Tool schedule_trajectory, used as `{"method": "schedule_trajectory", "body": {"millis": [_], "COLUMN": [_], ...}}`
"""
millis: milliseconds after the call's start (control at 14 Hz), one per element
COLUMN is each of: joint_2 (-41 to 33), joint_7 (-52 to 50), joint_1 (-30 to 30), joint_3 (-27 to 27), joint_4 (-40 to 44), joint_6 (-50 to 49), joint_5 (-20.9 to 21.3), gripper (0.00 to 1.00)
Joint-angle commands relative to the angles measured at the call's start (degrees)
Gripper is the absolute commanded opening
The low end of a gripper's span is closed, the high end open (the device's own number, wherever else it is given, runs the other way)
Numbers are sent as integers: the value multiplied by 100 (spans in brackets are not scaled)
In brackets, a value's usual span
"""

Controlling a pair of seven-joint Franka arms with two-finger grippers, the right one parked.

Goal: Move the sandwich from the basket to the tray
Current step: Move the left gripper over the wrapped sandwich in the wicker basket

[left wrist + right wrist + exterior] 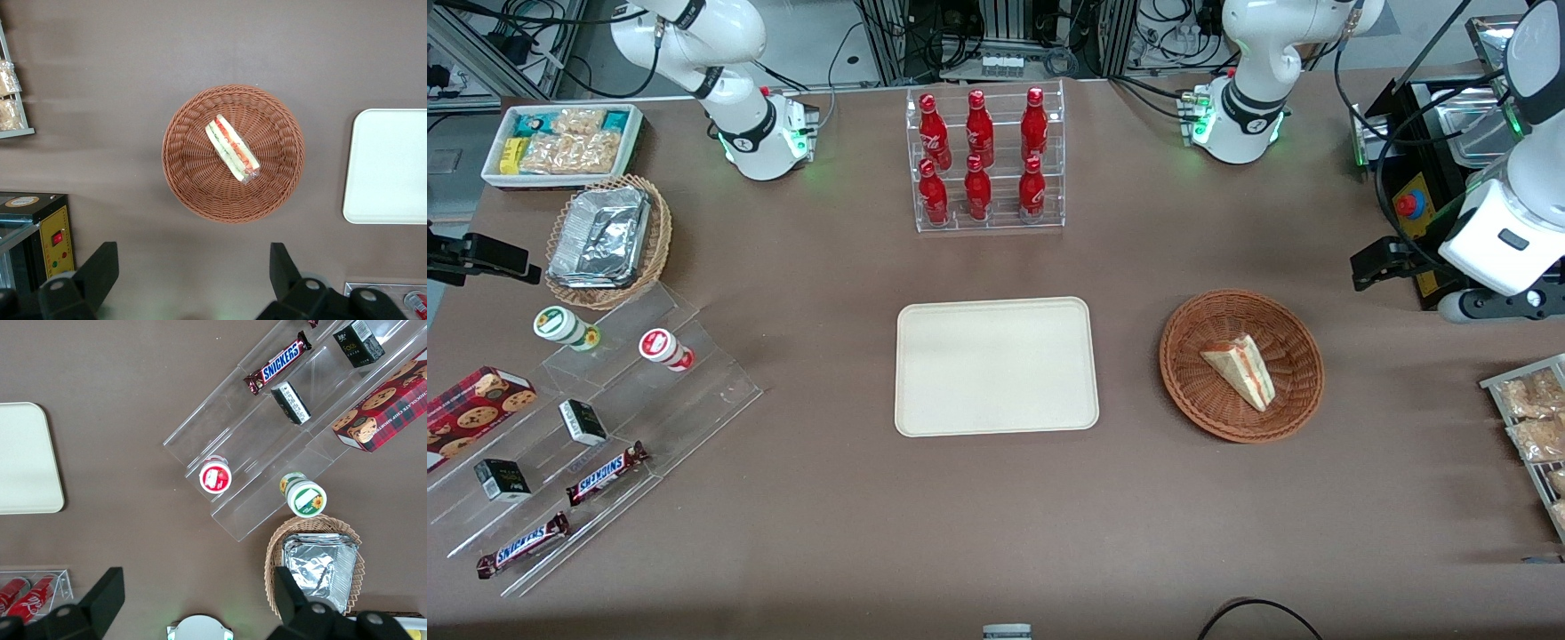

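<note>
One sandwich [232, 149] lies in the basket [183, 193]; the gripper [193, 270] hangs above, jaws wide and empty.

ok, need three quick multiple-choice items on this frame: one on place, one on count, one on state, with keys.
1. Where is the sandwich?
A. in the basket
B. on the tray
C. on the table

2. How many red bottles stand in the clear rack?
A. four
B. six
C. eight

3. What is the gripper doing?
A. shut on the sandwich
B. open, above the basket
C. open, over the tray

Key: 1 A, the sandwich lies on wicker; 2 B, two rows of three; 3 B, the wrist view shows spread fingers, nothing between.
</note>
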Motion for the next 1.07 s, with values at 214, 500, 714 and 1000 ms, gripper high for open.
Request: {"method": "schedule_trajectory", "body": {"millis": [214, 500, 714, 1000], "joint_2": [285, 479, 427, 173], "joint_7": [28, -8, -16, -52], "joint_1": [-10, -19, -19, -28], "joint_3": [7, 16, 16, 16], "joint_4": [103, -257, -1063, -2346], "joint_6": [178, 431, 1159, 2248], "joint_5": [-199, -173, -164, -164], "gripper": [100, 100, 100, 100]}}
